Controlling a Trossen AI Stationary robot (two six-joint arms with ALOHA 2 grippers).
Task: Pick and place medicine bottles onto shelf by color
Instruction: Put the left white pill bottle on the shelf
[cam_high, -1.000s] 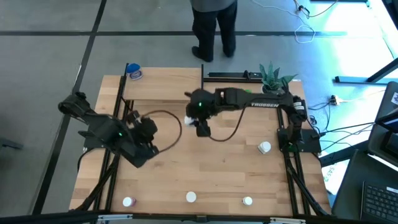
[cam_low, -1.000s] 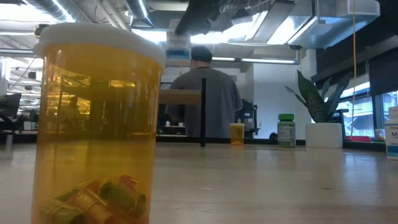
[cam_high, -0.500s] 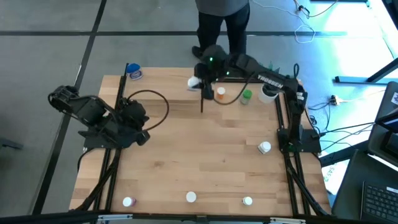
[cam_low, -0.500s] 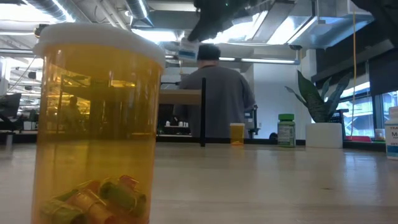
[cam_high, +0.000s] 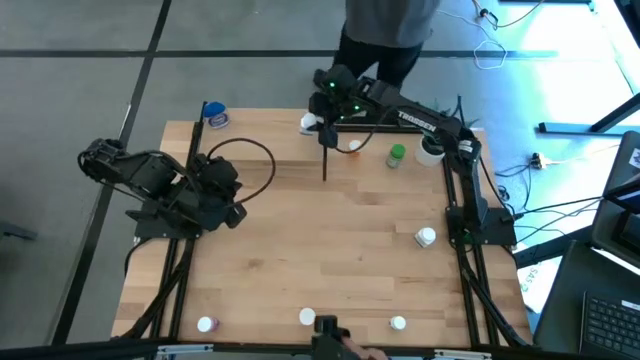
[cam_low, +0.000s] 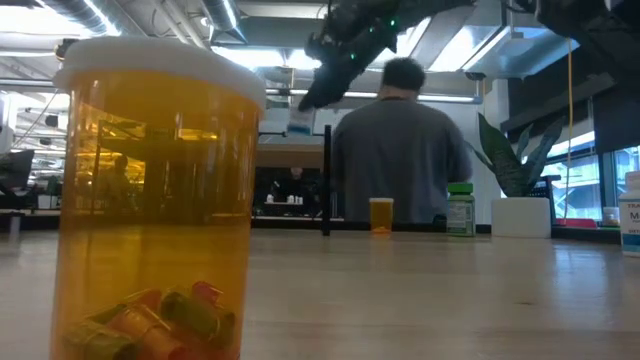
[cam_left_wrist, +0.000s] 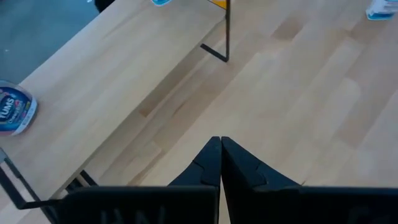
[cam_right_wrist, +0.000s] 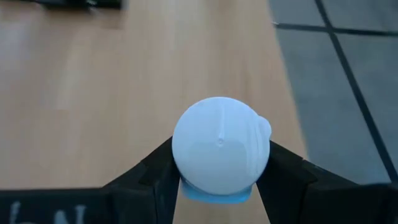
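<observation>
Above the far edge of the shelf (cam_high: 262, 135), the right gripper (cam_high: 312, 124) is pinching a blue medicine bottle (cam_right_wrist: 219, 160) by its body, white cap facing the wrist camera, fingers (cam_right_wrist: 287, 179) pressing either side. Below the claw, bare shelf wood is showing, with the board's edge and grey floor just beside the bottle. Well apart from this claw along the shelf, a blue-labelled bottle (cam_high: 215, 117) is standing near the corner post; an orange bottle (cam_high: 353, 147) and a green bottle (cam_high: 397, 155) are standing close beneath the right arm. Off to the table's left side, the left gripper (cam_high: 236, 212) is waiting, fingers pressed together and empty. Judged risk: releasing so near the edge could be letting the bottle tip or roll off the board
</observation>
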